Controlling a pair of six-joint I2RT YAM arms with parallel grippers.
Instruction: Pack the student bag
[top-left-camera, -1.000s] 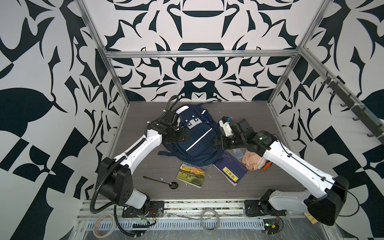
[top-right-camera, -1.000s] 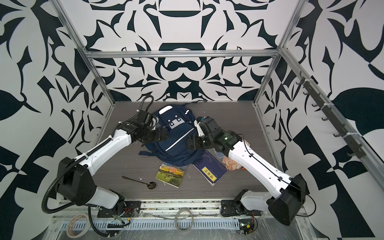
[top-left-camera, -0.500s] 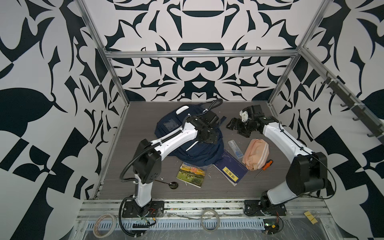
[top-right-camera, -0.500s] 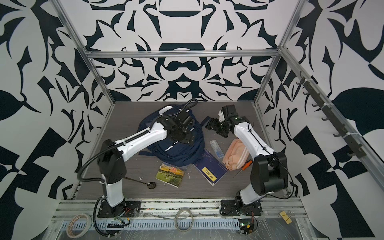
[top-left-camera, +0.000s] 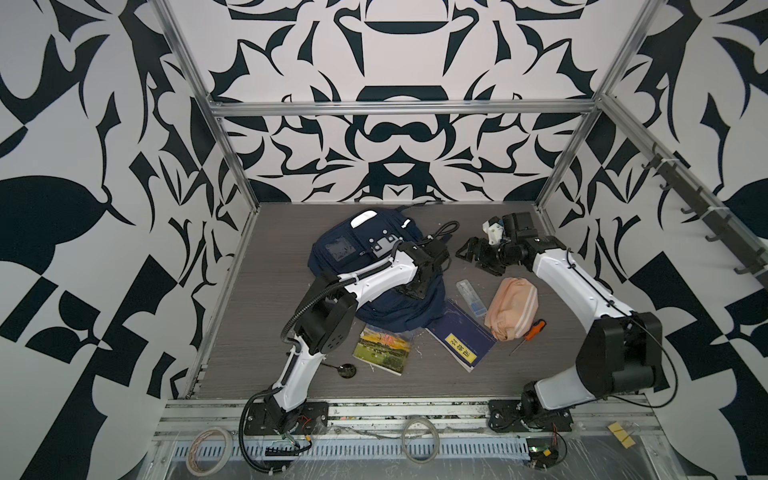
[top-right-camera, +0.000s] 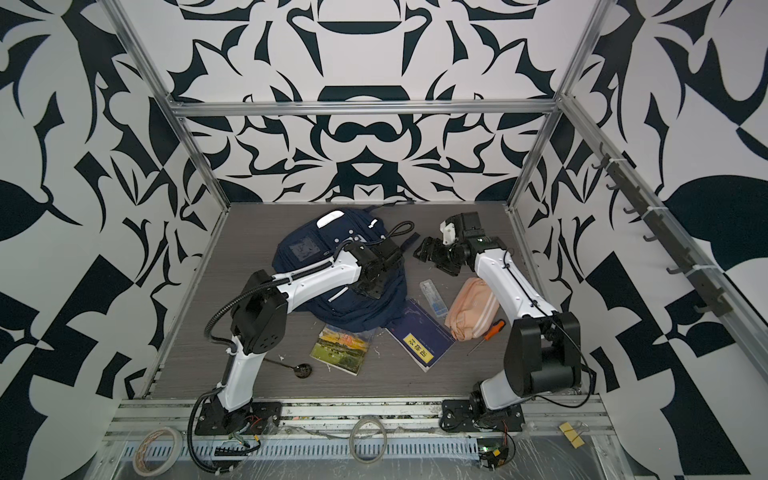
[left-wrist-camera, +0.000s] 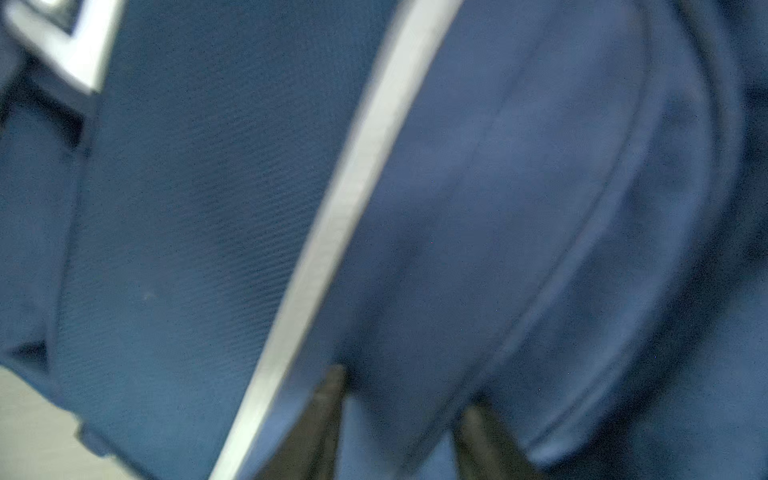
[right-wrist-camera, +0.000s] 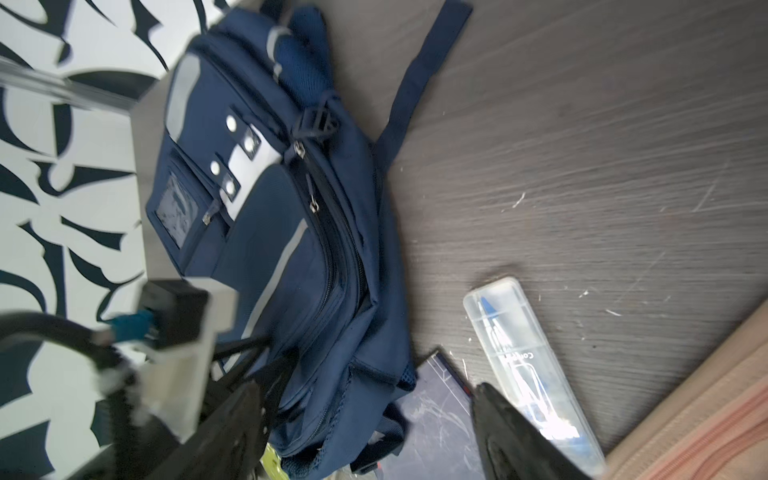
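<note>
Tabletop (top-left-camera: 291, 232), grey wood-grain, walled by black-and-white patterned panels. Student bag (top-left-camera: 395, 311) (top-right-camera: 353, 311), navy backpack with white stripes, lying front-up at the back centre of the tabletop, one strap trailing toward the right arm. Left gripper (top-left-camera: 415, 291) (left-wrist-camera: 405, 390), pressed down on the bag's front panel beside a white stripe; dark fingers (left-wrist-camera: 328, 415) sunk into the fabric with a fold between them, though the blurred wrist view does not show whether that fold is clamped. Right gripper (top-left-camera: 473, 257) (right-wrist-camera: 365, 386), raised over bare tabletop right of the bag, jaws spread wide with nothing in them. Peach-pink zip pouch (top-left-camera: 511, 307), right of the bag. Blue notebook (top-left-camera: 461, 336) with yellow label, one corner under the bag's near edge. Landscape-cover book (top-left-camera: 384, 347), against the bag's near edge. Clear pen case (top-left-camera: 471, 297) (right-wrist-camera: 528, 353), between bag and pouch. Orange-handled screwdriver (top-left-camera: 532, 330), just beside the pouch. Dark spoon (top-left-camera: 347, 370), near the left arm's base.
</note>
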